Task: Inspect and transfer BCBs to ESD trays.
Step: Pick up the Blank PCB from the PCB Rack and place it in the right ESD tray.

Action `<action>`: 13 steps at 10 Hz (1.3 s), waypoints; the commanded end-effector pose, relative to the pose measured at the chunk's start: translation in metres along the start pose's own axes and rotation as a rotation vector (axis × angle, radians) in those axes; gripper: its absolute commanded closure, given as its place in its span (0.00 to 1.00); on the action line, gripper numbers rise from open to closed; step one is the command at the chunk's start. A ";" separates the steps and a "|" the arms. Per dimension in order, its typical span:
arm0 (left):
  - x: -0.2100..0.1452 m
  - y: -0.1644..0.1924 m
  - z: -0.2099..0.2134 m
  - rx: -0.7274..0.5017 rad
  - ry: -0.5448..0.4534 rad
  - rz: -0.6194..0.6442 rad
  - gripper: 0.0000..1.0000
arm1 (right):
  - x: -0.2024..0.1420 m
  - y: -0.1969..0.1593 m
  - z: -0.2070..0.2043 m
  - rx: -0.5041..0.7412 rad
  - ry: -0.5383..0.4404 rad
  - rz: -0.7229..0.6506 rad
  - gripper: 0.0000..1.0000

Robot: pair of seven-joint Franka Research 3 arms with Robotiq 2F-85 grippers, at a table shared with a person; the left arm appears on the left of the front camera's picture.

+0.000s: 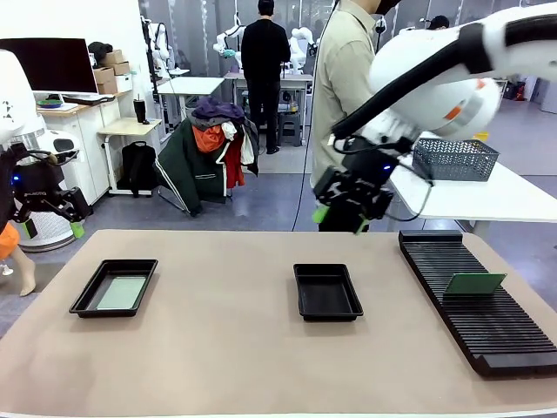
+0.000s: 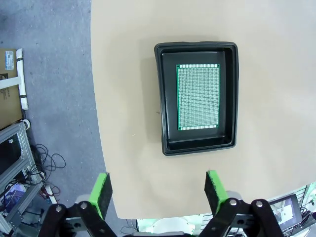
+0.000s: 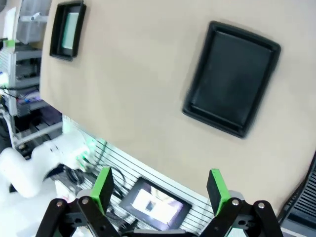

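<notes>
Two black ESD trays lie on the tan table. The left tray (image 1: 85,296) (image 2: 160,98) holds one green BCB (image 1: 122,293) (image 2: 198,97) flat on its floor. The middle tray (image 1: 326,292) (image 3: 232,79) is bare inside. Another green BCB (image 1: 473,283) stands tilted in the long black slotted rack (image 1: 487,322) at the right. My left gripper (image 1: 54,228) (image 2: 159,190) hangs open off the table's left edge, above and short of the left tray. High over the far edge, behind the middle tray, my right gripper (image 1: 339,219) (image 3: 160,185) is open and holds nothing. The left tray (image 3: 55,29) also appears far off in the right wrist view.
A person (image 1: 344,87) stands at the far side behind the right arm. A wire basket (image 1: 452,159) sits on a white side table at the right. Open tan tabletop (image 1: 226,348) stretches between the trays and along the front.
</notes>
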State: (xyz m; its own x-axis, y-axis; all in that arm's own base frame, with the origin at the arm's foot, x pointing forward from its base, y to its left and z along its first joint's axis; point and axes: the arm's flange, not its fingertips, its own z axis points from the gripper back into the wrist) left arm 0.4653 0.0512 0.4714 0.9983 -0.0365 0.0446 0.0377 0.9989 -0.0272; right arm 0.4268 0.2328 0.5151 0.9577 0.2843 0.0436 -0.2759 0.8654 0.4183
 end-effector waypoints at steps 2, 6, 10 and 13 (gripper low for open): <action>-0.001 -0.001 -0.001 -0.007 -0.006 0.003 0.00 | -0.043 -0.042 0.046 -0.069 -0.004 0.150 0.00; -0.001 -0.001 -0.001 -0.007 -0.006 0.003 0.00 | -0.104 -0.097 0.109 -0.180 -0.037 0.358 0.00; -0.001 -0.001 -0.001 -0.007 -0.006 0.003 0.00 | -0.148 -0.128 0.156 -0.283 0.045 0.742 0.00; -0.001 -0.001 -0.001 -0.007 -0.006 0.003 0.00 | -0.160 -0.150 0.170 -0.321 0.160 0.995 0.00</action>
State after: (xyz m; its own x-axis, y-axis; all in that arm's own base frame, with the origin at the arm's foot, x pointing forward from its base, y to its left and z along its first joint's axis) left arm 0.4651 0.0514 0.4709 0.9984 -0.0360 0.0440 0.0373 0.9989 -0.0275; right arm 0.3262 -0.0044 0.5982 0.3475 0.9292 0.1259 -0.9375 0.3471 0.0257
